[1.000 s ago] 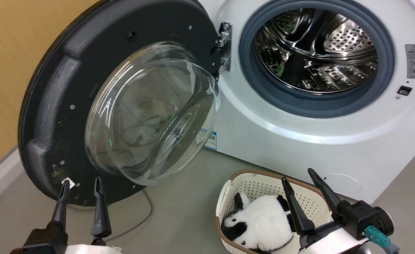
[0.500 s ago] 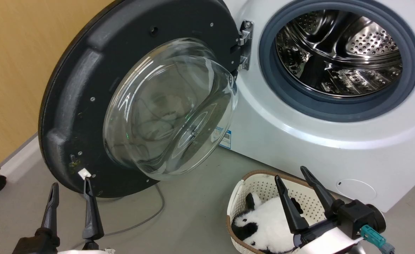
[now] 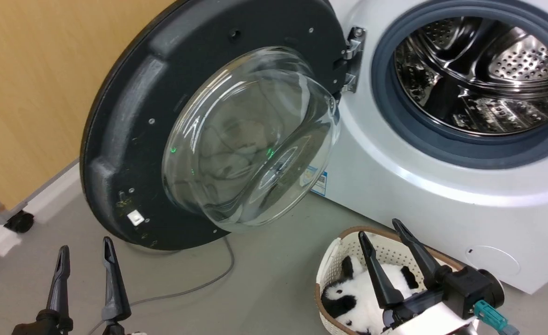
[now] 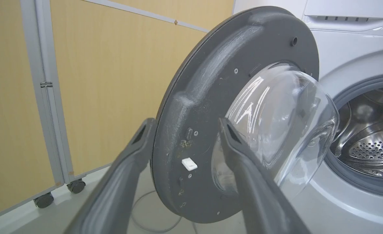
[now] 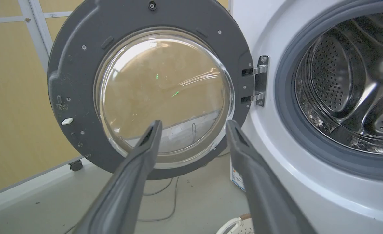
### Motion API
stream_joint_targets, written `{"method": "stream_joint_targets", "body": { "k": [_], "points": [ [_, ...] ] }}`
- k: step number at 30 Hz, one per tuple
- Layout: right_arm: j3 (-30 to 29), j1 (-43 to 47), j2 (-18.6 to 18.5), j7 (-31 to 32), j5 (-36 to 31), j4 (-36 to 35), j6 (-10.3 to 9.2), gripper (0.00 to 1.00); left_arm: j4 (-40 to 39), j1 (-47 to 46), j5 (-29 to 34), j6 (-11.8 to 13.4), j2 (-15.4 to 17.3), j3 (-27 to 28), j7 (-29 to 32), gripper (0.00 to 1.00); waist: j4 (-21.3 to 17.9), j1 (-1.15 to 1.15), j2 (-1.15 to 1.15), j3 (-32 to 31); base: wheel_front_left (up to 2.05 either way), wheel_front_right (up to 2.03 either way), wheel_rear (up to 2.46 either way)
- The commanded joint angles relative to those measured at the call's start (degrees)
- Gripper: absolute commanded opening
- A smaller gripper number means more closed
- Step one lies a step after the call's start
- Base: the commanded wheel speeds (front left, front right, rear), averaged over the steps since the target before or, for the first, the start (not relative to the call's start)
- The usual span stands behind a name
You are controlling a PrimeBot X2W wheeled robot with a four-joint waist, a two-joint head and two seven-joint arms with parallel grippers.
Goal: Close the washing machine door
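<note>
The washing machine door [image 3: 138, 116] stands swung wide open on its metal hinge [image 3: 354, 46] at the left side of the white washing machine [image 3: 395, 186]. Its dark inner face and bulging glass bowl window [image 3: 250, 139] are turned toward the robot. The round opening, with its grey rubber seal [image 3: 441, 139] and perforated steel drum [image 3: 488, 83], lies uncovered.

The left gripper [image 3: 85, 249] is at the lower left of the head view, fingers spread apart and holding nothing. It sits below and in front of the door's lower rim, near it but not touching. In the left wrist view, the rim and a small white tab [image 4: 189, 163] appear between the two fingers.

The right gripper [image 3: 380, 230] is also spread open and empty. It hangs over a cream basket [image 3: 329, 260] holding a black-and-white plush toy [image 3: 348, 302], well apart from the door, pointing toward the glass window.

A grey cable [image 3: 199, 288] curls on the floor beneath the door.
</note>
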Motion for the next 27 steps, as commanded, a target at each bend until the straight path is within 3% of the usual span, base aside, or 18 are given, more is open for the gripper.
{"method": "stream_joint_targets", "body": {
  "k": [1, 4, 7, 8, 9, 15, 19, 27],
  "points": [
    [0.28, -0.68, 0.04, -0.65, 0.49, 0.14, -0.04, 1.0, -0.25, 1.19, -0.55, -0.12, 0.03, 0.23, -0.65, 1.0, 0.63, 0.0, 0.0, 0.12, 0.0, 0.0, 0.0],
    [0.4, -0.52, 0.05, -1.01, 0.65, 0.11, -0.04, 1.0, -0.12, 1.4, -0.88, -0.39, 0.03, 0.3, -1.01, 1.0, 1.42, 0.0, 0.0, 0.22, 0.0, 0.0, 0.0],
    [0.38, -0.3, 0.05, -1.24, 0.76, 0.02, -0.04, 1.0, 0.02, 1.58, -1.22, -0.71, 0.03, 0.23, -1.24, 0.46, 1.9, 0.0, 0.0, 0.26, 0.0, 0.0, 0.0],
    [0.3, -0.22, 0.05, -1.24, 0.75, -0.03, -0.04, 1.0, 0.11, 1.55, -1.2, -0.82, 0.03, 0.18, -1.24, 0.09, 1.9, 0.0, 0.0, 0.26, 0.0, 0.0, 0.0],
    [0.21, -0.15, 0.05, -1.24, 0.76, -0.09, -0.04, 1.0, 0.2, 1.52, -1.15, -0.95, 0.03, 0.15, -1.24, 0.0, 1.89, 0.0, 0.0, 0.25, 0.0, 0.0, 0.0],
    [-0.36, 0.48, 0.05, -1.24, 0.8, -0.54, -0.04, 1.0, 0.41, 1.1, -1.25, -1.65, 0.03, 0.39, -1.24, 0.0, 1.86, 0.0, 0.0, 0.19, 0.0, 0.0, 0.0],
    [-0.7, 0.88, 0.05, -1.24, 0.55, -0.91, -0.04, 1.0, -0.45, -0.17, -5.65, -1.84, 0.03, 2.61, -1.24, 0.0, 1.76, 0.0, 0.0, 0.47, 0.0, 0.0, 0.0],
    [-2.35, 1.4, 0.05, -1.24, -1.33, -2.11, -0.04, 1.0, 0.92, -8.49, -2.99, -8.69, 1.85, 10.05, -1.24, 0.0, 1.58, 0.0, 0.0, 2.71, 0.0, 0.0, 0.0]
  ]
}}
